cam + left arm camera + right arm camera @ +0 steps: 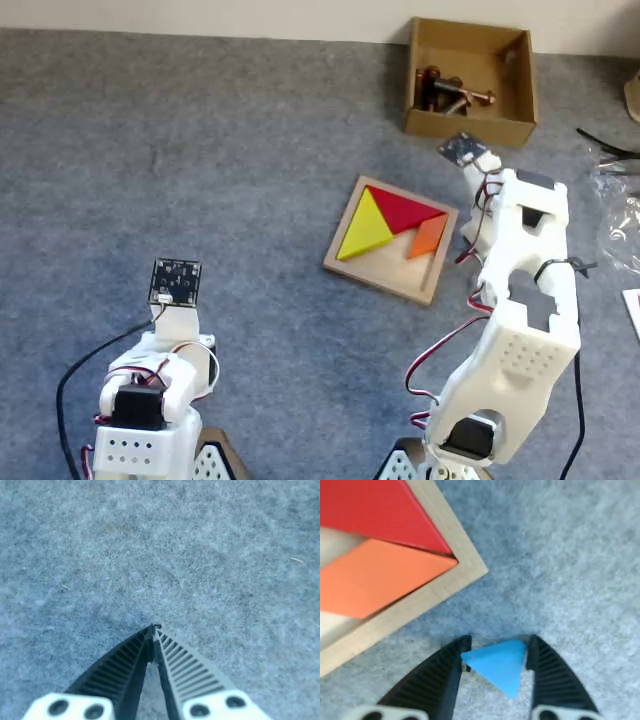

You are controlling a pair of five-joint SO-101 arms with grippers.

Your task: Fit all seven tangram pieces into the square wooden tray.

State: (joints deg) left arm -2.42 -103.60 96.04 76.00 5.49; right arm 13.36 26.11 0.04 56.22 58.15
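Note:
The square wooden tray [432, 282] lies tilted at mid-table. In it sit a yellow triangle [364, 230], a red triangle [405, 210] and an orange piece [428, 237]. In the right wrist view the tray's corner [465, 565] is close ahead, with the red triangle [380, 510] and the orange piece [375, 577] inside it. My right gripper [495, 652] is shut on a small blue triangle [499, 664] just above the carpet, beside that corner. The right arm [520, 300] stands right of the tray. My left gripper [152, 630] is shut on nothing over bare carpet; its arm [160, 375] is at the front left.
A cardboard box [520, 75] holding small metal parts stands at the back right. A clear plastic bag [620, 225] and dark cables [605, 145] lie at the right edge. Grey carpet [200, 150] covers the table.

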